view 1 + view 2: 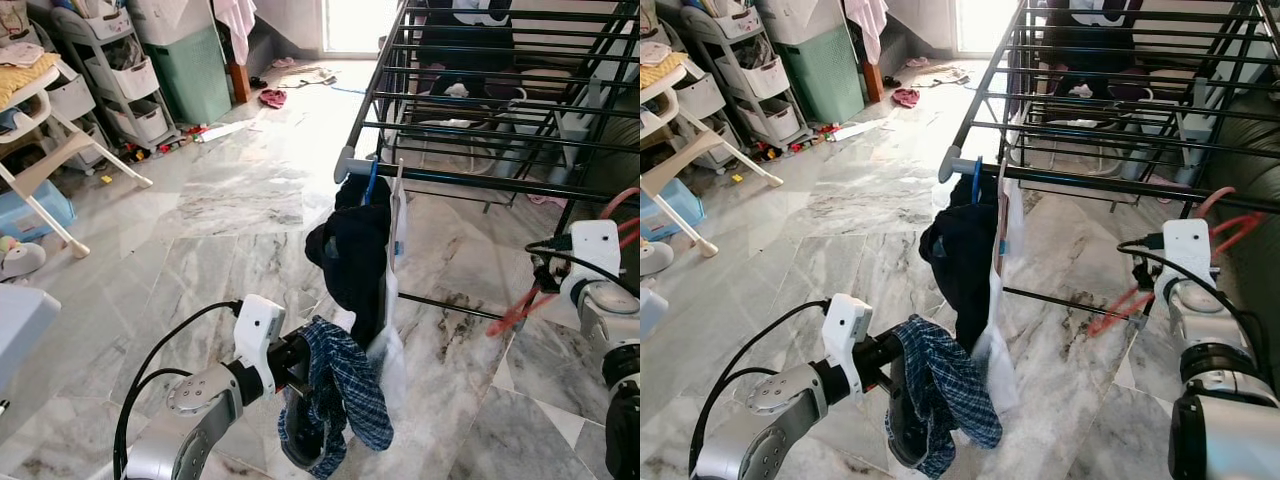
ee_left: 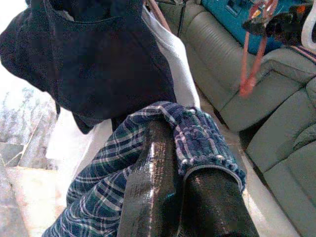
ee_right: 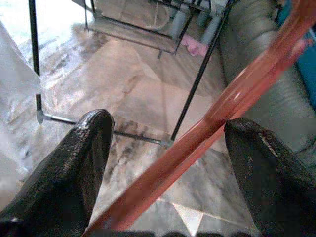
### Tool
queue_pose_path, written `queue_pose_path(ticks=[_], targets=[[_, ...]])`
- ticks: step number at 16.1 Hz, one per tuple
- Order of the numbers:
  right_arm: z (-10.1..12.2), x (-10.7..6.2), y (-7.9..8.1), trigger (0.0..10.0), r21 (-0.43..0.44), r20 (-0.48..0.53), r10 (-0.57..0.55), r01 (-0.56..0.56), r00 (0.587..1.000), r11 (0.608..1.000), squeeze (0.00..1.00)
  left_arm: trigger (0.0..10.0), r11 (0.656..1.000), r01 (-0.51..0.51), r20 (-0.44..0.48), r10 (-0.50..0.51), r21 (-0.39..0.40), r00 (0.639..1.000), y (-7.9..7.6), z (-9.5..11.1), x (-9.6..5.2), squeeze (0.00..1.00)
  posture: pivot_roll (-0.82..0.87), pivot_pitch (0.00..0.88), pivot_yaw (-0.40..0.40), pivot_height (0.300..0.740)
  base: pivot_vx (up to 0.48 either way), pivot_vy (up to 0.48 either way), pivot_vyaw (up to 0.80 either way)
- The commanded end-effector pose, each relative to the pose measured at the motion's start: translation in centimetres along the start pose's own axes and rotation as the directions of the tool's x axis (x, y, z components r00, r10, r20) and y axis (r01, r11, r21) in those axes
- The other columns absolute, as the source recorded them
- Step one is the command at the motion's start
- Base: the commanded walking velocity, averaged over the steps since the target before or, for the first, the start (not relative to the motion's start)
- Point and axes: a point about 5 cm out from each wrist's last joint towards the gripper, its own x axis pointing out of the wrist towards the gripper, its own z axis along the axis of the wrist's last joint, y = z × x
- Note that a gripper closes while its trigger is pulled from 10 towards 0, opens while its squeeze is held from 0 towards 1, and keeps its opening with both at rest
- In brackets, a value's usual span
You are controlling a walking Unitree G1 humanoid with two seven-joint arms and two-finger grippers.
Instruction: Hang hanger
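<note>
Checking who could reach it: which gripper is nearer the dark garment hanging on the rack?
Left. The left gripper, holding the plaid cloth, sits just below the dark garment. The right gripper, with the red hanger, is off to its right.

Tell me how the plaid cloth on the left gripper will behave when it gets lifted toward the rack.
The plaid cloth is probably floppy: it drapes over the left gripper and hangs in loose folds. It looks light, sagging little beyond its own folds. It probably won't slide off, since it seems pinched between the shiny black fingers.
</note>
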Motion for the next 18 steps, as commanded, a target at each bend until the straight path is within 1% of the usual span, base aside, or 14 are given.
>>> queue_pose_path(ticks=[1, 5, 7, 8, 9, 11, 15, 16, 17, 18], targets=[[-0.9, 0.0, 0.4, 10.0, 0.007, -0.041, -0.007, 0.008, 0.999, 1.000, 0.00, 10.0, 1.000, -0.001, -0.005, 0.001, 0.021, 1.000, 0.2, 0.1, -0.1, 0.00, -0.08, 0.056, 0.067, 0.740, 0.000, 0.000, 0.00], [-1.4, 0.0, 1.2, 10.0, 0.020, -0.058, -0.005, 0.006, 0.998, 1.000, 0.00, 10.0, 1.000, -0.002, -0.011, 0.002, 0.022, 1.000, 0.2, 0.0, -0.2, 0.00, -0.08, 0.061, 0.070, 0.740, 0.000, 0.000, 0.00], [-1.5, 0.0, 1.5, 10.0, 0.045, -0.061, -0.001, 0.003, 0.998, 0.999, 0.00, 10.0, 1.000, -0.001, -0.017, 0.002, 0.022, 1.000, 0.2, -0.1, -0.3, 0.00, -0.08, 0.064, 0.074, 0.740, 0.000, 0.000, 0.00], [-1.5, 0.0, 1.5, 4.7, 0.048, -0.062, -0.003, 0.006, 0.998, 0.999, 0.00, 10.0, 1.000, -0.001, -0.018, 0.001, 0.021, 1.000, 0.2, -0.1, -0.3, 0.00, -0.08, 0.066, 0.076, 0.740, 0.000, 0.000, 0.00], [-1.4, 0.0, 1.4, 2.6, 0.051, -0.062, -0.004, 0.007, 0.998, 0.999, 0.00, 10.0, 1.000, 0.000, -0.019, 0.001, 0.021, 1.000, 0.1, -0.1, -0.3, 0.00, -0.08, 0.066, 0.075, 0.740, 0.000, 0.000, 0.00], [-0.6, 0.2, 1.3, 0.0, 0.046, -0.051, -0.005, 0.008, 0.999, 0.999, 0.00, 10.0, 1.000, 0.001, -0.022, -0.001, 0.022, 1.000, 0.2, -0.1, -0.3, 0.00, -0.08, 0.071, 0.079, 0.740, 0.000, 0.000, 0.00], [0.7, 0.4, 0.9, 0.0, 0.045, -0.037, -0.035, 0.036, 0.999, 0.998, 0.00, 10.0, 1.000, 0.004, -0.027, -0.003, 0.022, 1.000, 0.1, -0.2, -0.4, 0.00, -0.07, 0.070, 0.076, 0.740, 0.000, 0.000, 0.00], [0.8, 0.4, 0.9, 0.0, 0.048, -0.038, -0.043, 0.045, 0.998, 0.998, 0.00, 10.0, 1.000, 0.003, -0.027, -0.002, 0.022, 1.000, 0.1, -0.2, -0.4, 0.00, -0.07, 0.069, 0.075, 0.740, 0.000, 0.000, 0.00], [0.7, 0.4, 0.9, 0.0, 0.073, -0.046, -0.059, 0.062, 0.997, 0.995, 0.00, 10.0, 1.000, 0.000, -0.026, 0.001, 0.022, 1.000, 0.1, -0.2, -0.4, 0.00, -0.07, 0.069, 0.075, 0.740, 0.000, 0.000, 0.00], [0.6, 0.3, 0.8, 0.0, 0.068, -0.052, -0.073, 0.076, 0.996, 0.995, 0.00, 10.0, 1.000, -0.003, -0.026, 0.003, 0.022, 1.000, 0.2, -0.2, -0.5, 0.00, -0.06, 0.065, 0.074, 0.740, 0.000, 0.000, 0.00]])
